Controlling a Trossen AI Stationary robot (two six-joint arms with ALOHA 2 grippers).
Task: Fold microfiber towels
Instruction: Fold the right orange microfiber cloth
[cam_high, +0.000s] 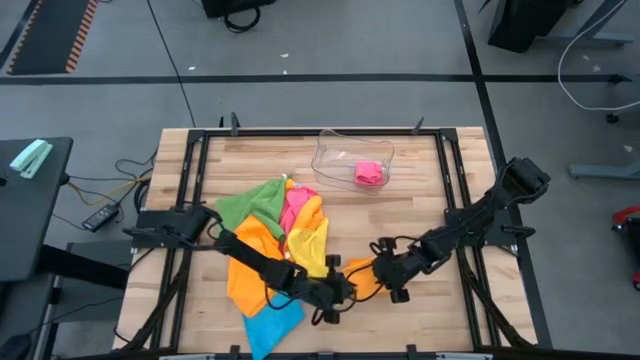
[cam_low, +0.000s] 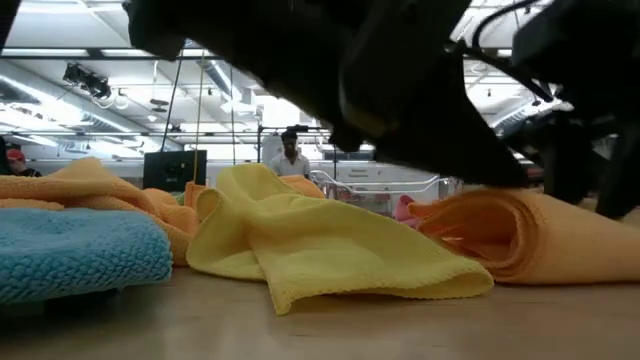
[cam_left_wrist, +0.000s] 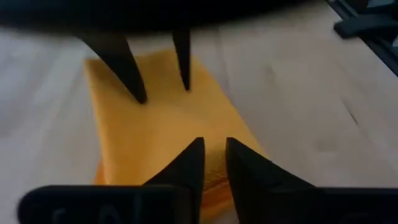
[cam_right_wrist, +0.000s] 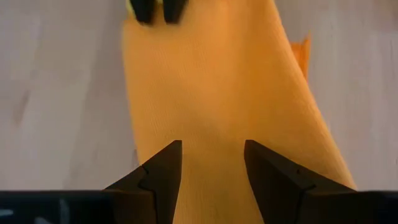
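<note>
orange folded towel (cam_high: 365, 276) sits between two grippers: left gripper (cam_high: 345, 290) narrowly parted, right gripper (cam_high: 385, 272) apart.

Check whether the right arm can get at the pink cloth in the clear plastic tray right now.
Probably yes: the pink cloth lies uncovered in the open-topped clear plastic tray, with bare table between it and the right tool.

A folded towel (cam_high: 362, 275) lies on the table (cam_high: 420, 215) between my left fingers (cam_left_wrist: 189, 163) and my right fingers (cam_right_wrist: 165, 171), under both. A heap of towels (cam_high: 275, 235) lies beyond my left fingers. A tray (cam_high: 350, 160) stands farther off, one towel (cam_high: 369, 173) in it.
</note>
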